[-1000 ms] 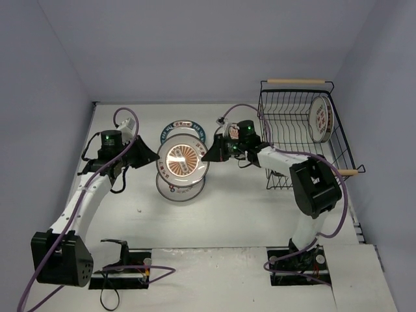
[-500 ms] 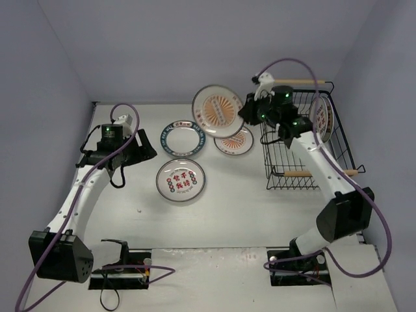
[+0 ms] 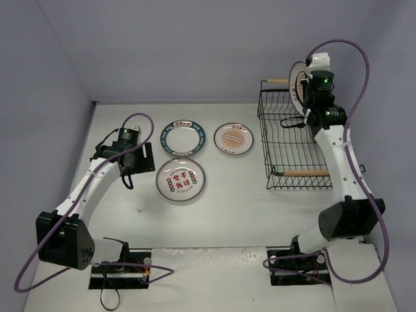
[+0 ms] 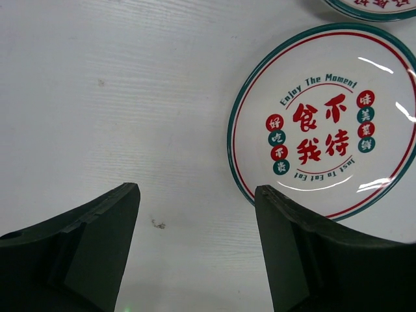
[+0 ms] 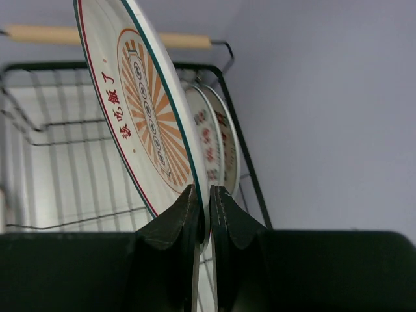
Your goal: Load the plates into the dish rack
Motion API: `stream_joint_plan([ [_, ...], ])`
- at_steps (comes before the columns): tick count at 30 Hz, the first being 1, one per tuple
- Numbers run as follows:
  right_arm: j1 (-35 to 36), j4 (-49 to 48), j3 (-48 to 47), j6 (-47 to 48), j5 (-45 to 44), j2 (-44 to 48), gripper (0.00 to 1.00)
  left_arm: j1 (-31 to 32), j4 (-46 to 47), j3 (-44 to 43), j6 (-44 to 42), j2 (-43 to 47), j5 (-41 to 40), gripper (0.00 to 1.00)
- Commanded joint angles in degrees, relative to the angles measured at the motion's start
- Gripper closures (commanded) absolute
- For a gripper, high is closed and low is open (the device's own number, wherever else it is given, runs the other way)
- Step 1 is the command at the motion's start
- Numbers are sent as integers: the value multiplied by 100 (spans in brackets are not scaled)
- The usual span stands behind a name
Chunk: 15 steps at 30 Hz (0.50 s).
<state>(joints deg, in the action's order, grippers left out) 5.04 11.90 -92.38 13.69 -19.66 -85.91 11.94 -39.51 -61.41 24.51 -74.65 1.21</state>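
Note:
My right gripper (image 3: pixel 308 83) is shut on the rim of an orange sunburst plate (image 3: pixel 298 79), holding it on edge over the far end of the dish rack (image 3: pixel 286 174). In the right wrist view the fingers (image 5: pixel 185 211) pinch that plate (image 5: pixel 146 120), and two other plates stand in the rack behind it. Three plates lie flat on the table: a red-character plate (image 3: pixel 181 179), a teal-rimmed plate (image 3: pixel 184 137) and a second sunburst plate (image 3: pixel 234 138). My left gripper (image 3: pixel 144 158) hangs open and empty, just left of the red-character plate (image 4: pixel 325 123).
The rack's near wooden handle (image 3: pixel 305 172) faces the table's middle, and its far handle (image 5: pixel 39 34) lies by the back wall. My right arm arches over the rack's right side. Walls close the table on the left, back and right.
The left gripper opened, let go of the sunburst plate and drew back a little. The right gripper carried that plate from the table's middle up and right to above the rack.

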Motion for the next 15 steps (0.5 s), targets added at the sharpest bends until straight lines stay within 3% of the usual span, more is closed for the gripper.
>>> stream_joint_plan([
  [1,-231,-600,53,274,-652,-215,100,62,-66,-372,-52,-40,-280,29],
  [15,-864,-1445,168,784,-1101,-1367,100,89,13,-267,-43,-120,-156,28],
])
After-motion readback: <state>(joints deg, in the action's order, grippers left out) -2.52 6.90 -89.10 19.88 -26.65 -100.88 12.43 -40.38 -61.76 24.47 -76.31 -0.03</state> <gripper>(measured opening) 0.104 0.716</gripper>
